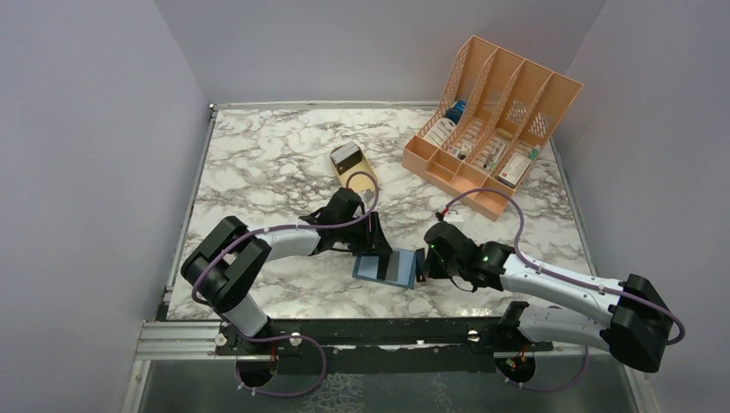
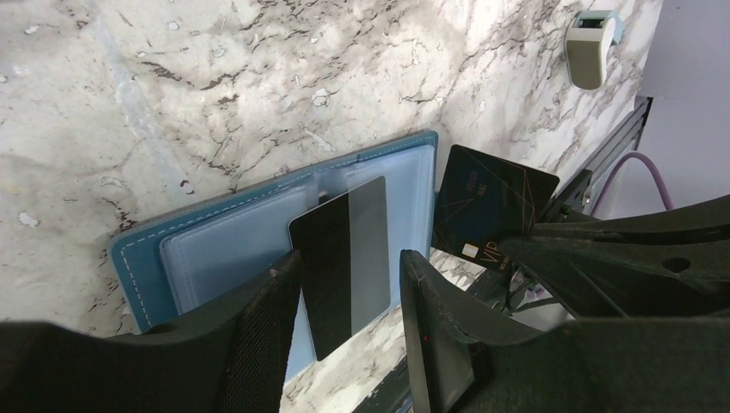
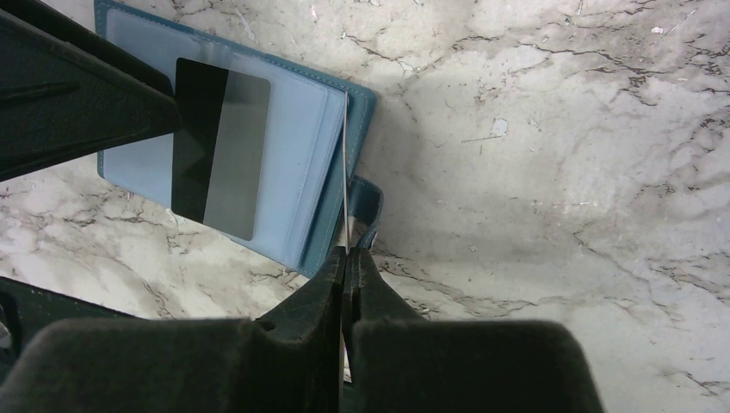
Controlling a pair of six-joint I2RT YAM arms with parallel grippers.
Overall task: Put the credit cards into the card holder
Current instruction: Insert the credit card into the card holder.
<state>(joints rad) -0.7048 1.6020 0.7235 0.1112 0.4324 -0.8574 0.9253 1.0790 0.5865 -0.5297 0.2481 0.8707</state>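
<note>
The open pale-blue folding card holder [image 3: 301,146] lies flat on the marbled counter [image 3: 559,129], a black-and-grey plastic card [image 3: 219,146] on it straddled by the half-open, empty left pincer [image 2: 350,258], while the right pincer [image 3: 346,258], clamped on a black gold-lined card [image 2: 491,202], stands it edge-on at the holder's rim, seemingly to slot it in.

We find the card holder [image 1: 372,266] lying open on the table [image 1: 275,163], near its front edge, between the left gripper [image 2: 351,280] on its left and the right gripper [image 3: 346,258] on its right; one credit card [image 2: 340,249] lies flat across the holder's middle, between the left gripper's spread fingers; a second credit card [image 2: 491,211] stands on edge just beside the holder's right rim, pinched in the right gripper; behind the holder sits a tray [image 1: 357,176]; further back, to the right, stands a file rack [image 1: 491,120].
</note>
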